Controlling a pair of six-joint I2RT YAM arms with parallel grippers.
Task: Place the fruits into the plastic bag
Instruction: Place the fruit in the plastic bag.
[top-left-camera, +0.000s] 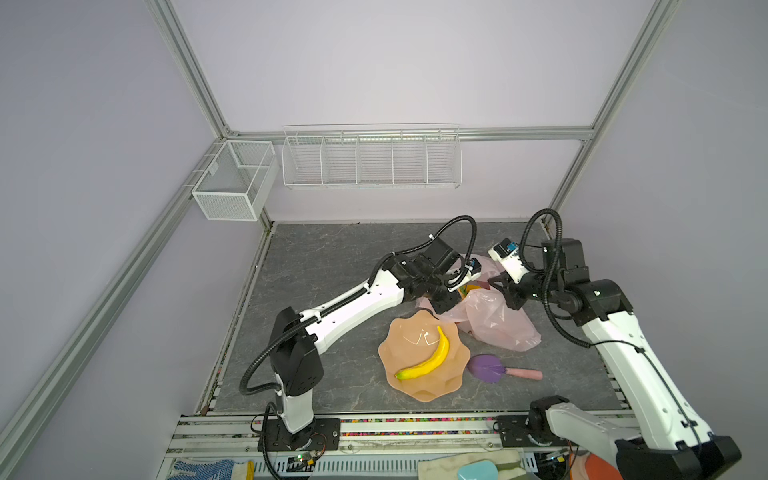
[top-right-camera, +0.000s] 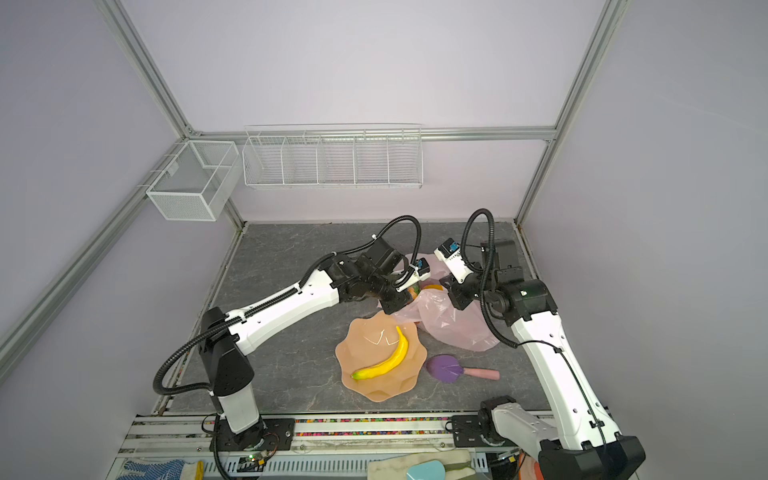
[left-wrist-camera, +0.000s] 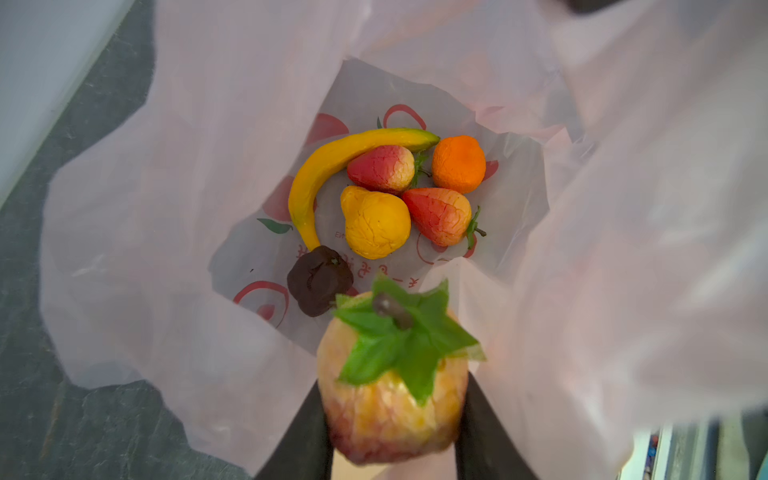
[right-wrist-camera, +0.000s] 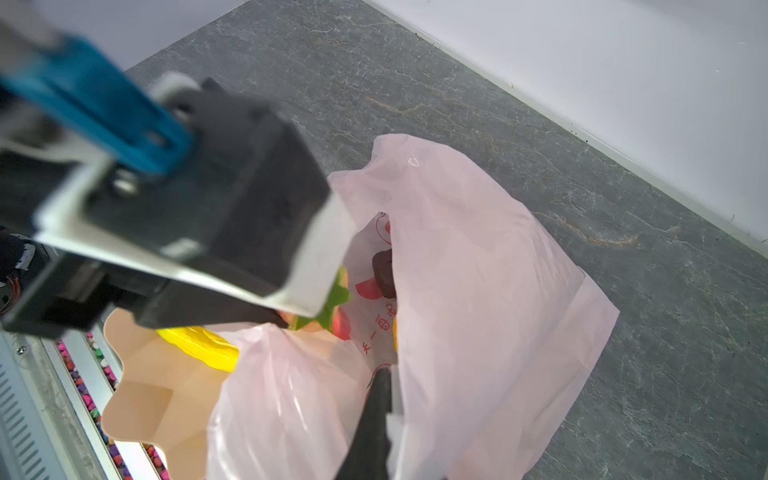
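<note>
Over plastic bag (left-wrist-camera: 199, 216) mouth, we log left gripper (left-wrist-camera: 394, 384) clamped on leaf-topped yellow-pink fruit (left-wrist-camera: 386, 419), not yet released. We see right gripper (right-wrist-camera: 380, 395) closed tight, pinching bag rim, mouth gaping upward. Inside bag we count banana (left-wrist-camera: 328, 166), strawberry (left-wrist-camera: 382, 168), second strawberry (left-wrist-camera: 438, 216), tangerine (left-wrist-camera: 459, 164), pear (left-wrist-camera: 376, 224), dark round fruit (left-wrist-camera: 319, 280). In peach bowl (top-left-camera: 401, 338), just beside bag, lies second banana (top-left-camera: 432, 358). On table (top-left-camera: 332, 270) near bowl, purple paddle (top-left-camera: 486, 368), apart from it.

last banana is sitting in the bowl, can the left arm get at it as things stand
Probably not yet: the left gripper is shut on a leaf-topped yellow-red fruit over the open plastic bag. Once that drops, the banana lies uncovered in the peach bowl close to that arm.
</note>
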